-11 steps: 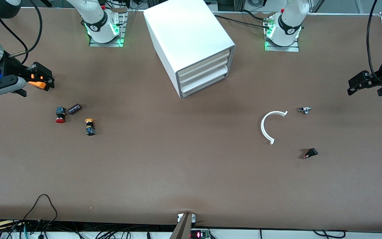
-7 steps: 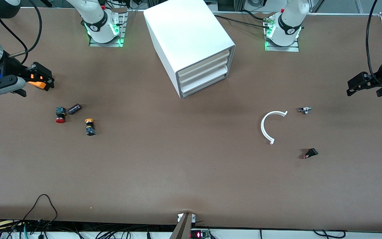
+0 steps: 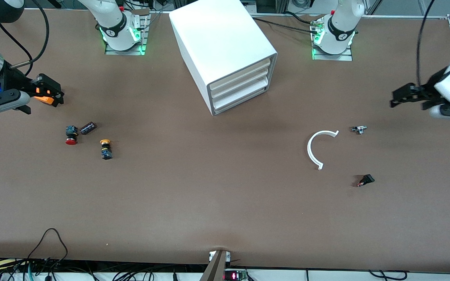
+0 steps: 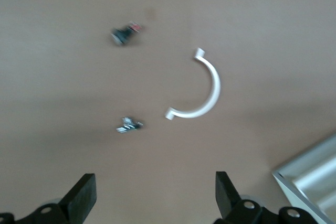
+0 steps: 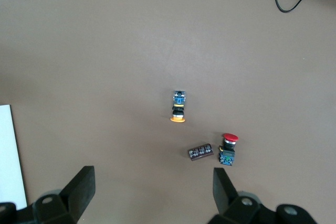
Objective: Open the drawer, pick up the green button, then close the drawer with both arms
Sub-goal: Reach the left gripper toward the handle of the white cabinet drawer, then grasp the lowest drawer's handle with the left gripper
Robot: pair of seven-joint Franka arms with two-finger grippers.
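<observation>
Even, bright overhead light covers the brown table [image 3: 209, 195], casting only soft, faint shadows. Mild glare whitens the cabinet [image 3: 217, 39] top. The left wrist view is blurred and soft; the right wrist view is sharp.

White jointed arms [image 3: 111, 19], black claws [image 3: 404, 95], orange-marked claw [image 3: 47, 93], black cables, green-lit bases

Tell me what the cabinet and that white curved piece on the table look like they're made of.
The cabinet looks like smooth white plastic or painted sheet, matte with a soft sheen on top and thin grey-edged walls around three white trays; which of the two, I cannot tell. The curved piece looks like rigid white plastic: a thin, even, matte arc with squared tabs at its ends, possibly moulded or printed.
</observation>
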